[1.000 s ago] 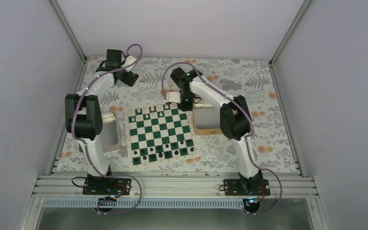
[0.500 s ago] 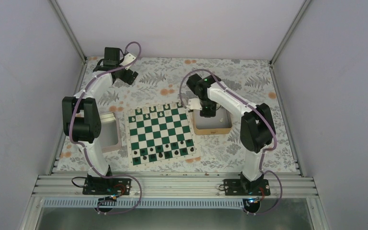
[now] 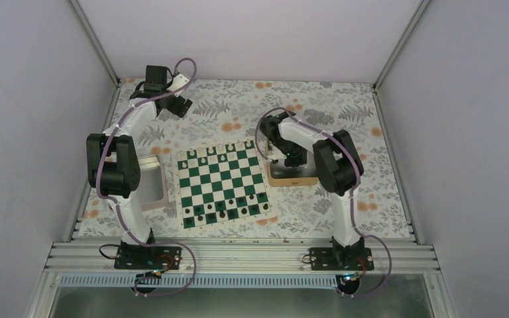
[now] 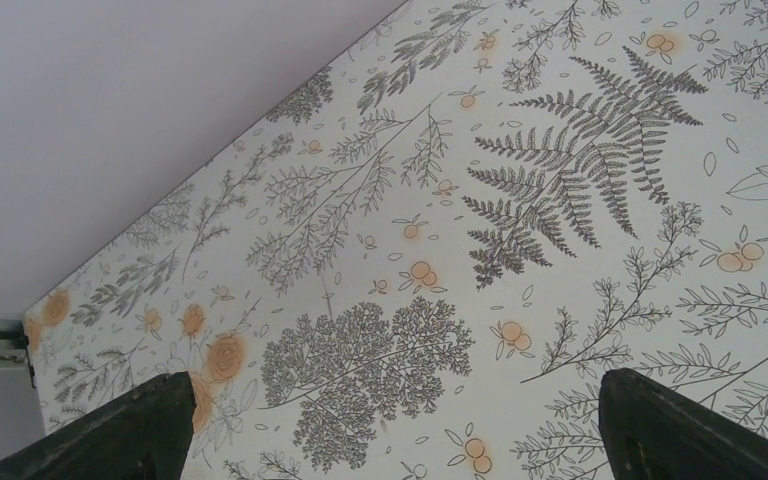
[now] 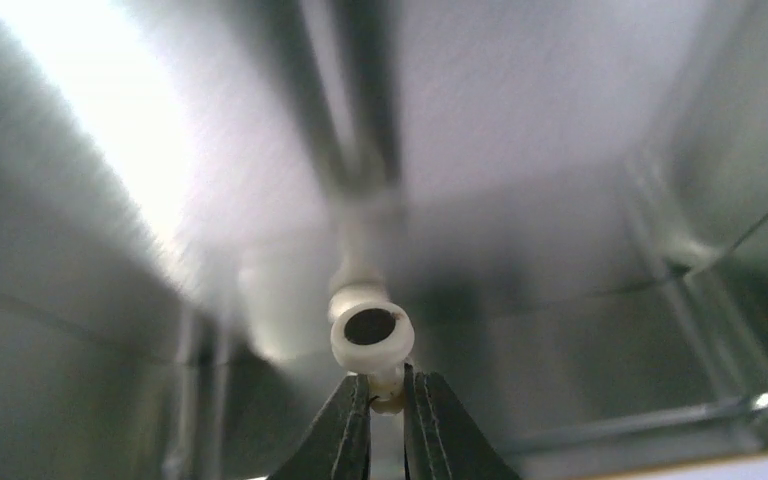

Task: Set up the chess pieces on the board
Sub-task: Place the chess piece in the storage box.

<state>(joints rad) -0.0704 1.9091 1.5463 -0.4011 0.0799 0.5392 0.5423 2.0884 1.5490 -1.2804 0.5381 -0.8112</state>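
Note:
The green-and-white board [image 3: 222, 185] lies mid-table. Several white chess pieces [image 3: 202, 154] stand on its far rows and dark ones [image 3: 220, 211] on its near rows. My right gripper [image 3: 291, 159] reaches down into the tan tin [image 3: 293, 179] right of the board. In the right wrist view, that gripper [image 5: 387, 385] is shut on a white chess piece [image 5: 371, 335], whose round base faces the camera. My left gripper [image 3: 179, 106] hovers at the far left of the table. Its fingers [image 4: 140, 425] stand wide apart over the floral cloth [image 4: 410, 250], with nothing between them.
A grey square tray [image 3: 161, 189] sits left of the board, partly under the left arm. The tin's shiny metal walls [image 5: 580, 200] close in around the right gripper. The enclosure's walls ring the floral table.
The right arm swung from the board's far right corner over to the tin and dipped into it. The left arm barely moved.

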